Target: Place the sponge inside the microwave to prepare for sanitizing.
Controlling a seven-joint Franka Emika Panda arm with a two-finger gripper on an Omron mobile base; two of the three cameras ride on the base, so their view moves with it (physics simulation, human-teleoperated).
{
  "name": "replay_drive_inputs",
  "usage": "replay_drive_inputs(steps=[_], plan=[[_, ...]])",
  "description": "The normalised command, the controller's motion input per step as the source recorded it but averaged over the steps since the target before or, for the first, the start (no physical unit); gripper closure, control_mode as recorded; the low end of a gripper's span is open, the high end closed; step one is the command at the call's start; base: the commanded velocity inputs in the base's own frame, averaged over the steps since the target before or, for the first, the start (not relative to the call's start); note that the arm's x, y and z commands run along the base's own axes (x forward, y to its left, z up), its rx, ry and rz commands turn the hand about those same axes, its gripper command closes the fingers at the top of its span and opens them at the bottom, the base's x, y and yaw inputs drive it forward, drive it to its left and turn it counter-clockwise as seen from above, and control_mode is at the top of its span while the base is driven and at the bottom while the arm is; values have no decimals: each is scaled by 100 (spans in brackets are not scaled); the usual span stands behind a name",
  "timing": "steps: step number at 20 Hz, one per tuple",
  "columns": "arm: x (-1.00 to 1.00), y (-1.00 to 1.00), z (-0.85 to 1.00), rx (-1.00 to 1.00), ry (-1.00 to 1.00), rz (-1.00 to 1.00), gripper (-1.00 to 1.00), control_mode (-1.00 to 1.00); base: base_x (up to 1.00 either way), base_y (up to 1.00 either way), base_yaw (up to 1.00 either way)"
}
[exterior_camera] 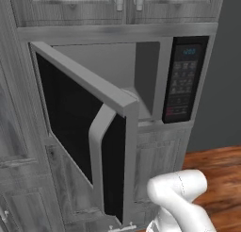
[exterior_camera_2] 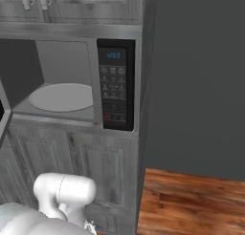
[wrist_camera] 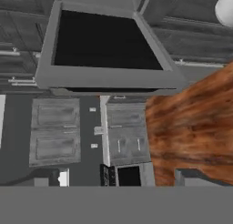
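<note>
The microwave (exterior_camera: 183, 80) is built into grey cabinetry, and its black glass door (exterior_camera: 80, 108) is swung wide open toward me. In the right base view the microwave's (exterior_camera_2: 115, 86) cavity is open, with the round grey turntable (exterior_camera_2: 62, 96) bare. The hand view looks at the open door (wrist_camera: 102, 45) from below. The sponge is out of view. My gripper's jaws stand wide, and no thing shows between them in the hand view. My arm's white elbow (exterior_camera: 179, 188) sits low, below the door.
Grey cabinet doors (exterior_camera_2: 91, 176) run under the microwave and upper cabinets (exterior_camera: 127, 4) sit above it. A wooden floor (exterior_camera_2: 191, 205) lies to the right, below a plain grey wall (exterior_camera_2: 196, 76). The open door juts out into the space in front of the cavity.
</note>
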Motion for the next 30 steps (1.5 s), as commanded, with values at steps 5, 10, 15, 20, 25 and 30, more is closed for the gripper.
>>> replay_drive_inputs(steps=[5, 10, 15, 20, 25, 30], plan=[[99, -17, 0, 26, 0, 5, -100, -100, 0, 0, 0], [100, 19, -21, 0, -7, 0, -100, -100, 0, 0, 0], [100, 15, -23, 0, -9, 0, -100, -100, 0, 0, 0], [75, 58, -20, -2, -8, 10, -100, -100, 0, 0, 0], [29, 100, 0, -6, 0, 18, -100, -100, 0, 0, 0], [16, 100, -24, 6, 8, 36, -100, -100, 0, 0, 0]])
